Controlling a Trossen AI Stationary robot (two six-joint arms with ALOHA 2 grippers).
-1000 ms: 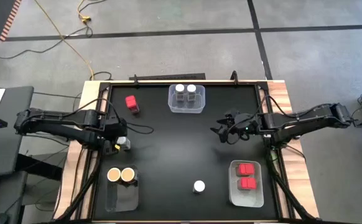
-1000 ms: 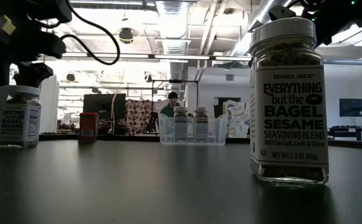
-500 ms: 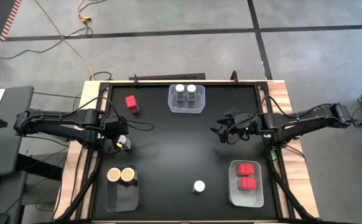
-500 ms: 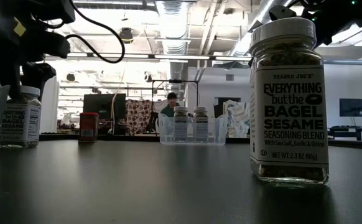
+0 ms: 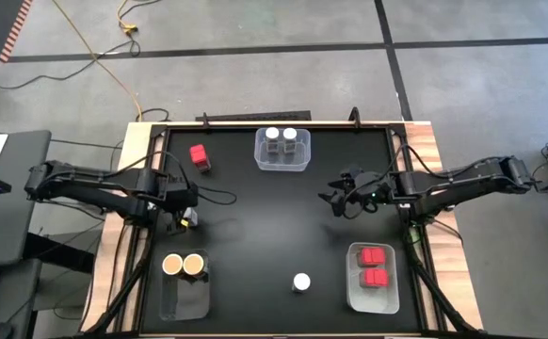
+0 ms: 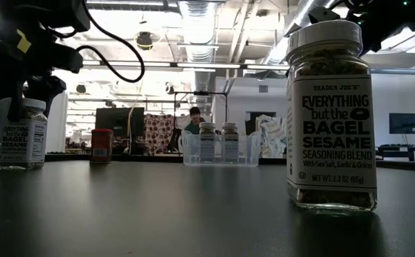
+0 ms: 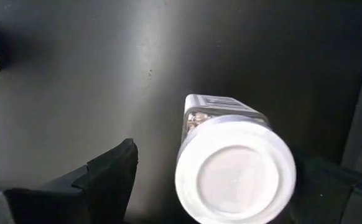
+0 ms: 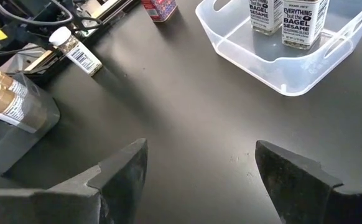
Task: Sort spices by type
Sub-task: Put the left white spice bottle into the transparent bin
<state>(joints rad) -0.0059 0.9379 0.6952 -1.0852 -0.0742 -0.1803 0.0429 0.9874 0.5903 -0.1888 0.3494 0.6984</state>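
L gripper [image 7: 212,171], wide open, has slid over the white-lid jar [image 7: 234,168] at table's left edge w/ fingers straddling it, not clamped; R gripper [image 8: 199,165] waits open mid-right.

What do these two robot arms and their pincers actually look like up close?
Both are slim, dark, jointed arms with black cables looping alongside. The left end effector has two flat, matte black fingers with angular tips, and the left arm carries a small yellow tag near the wrist. The right end effector has the same broad black wedge-shaped fingers.
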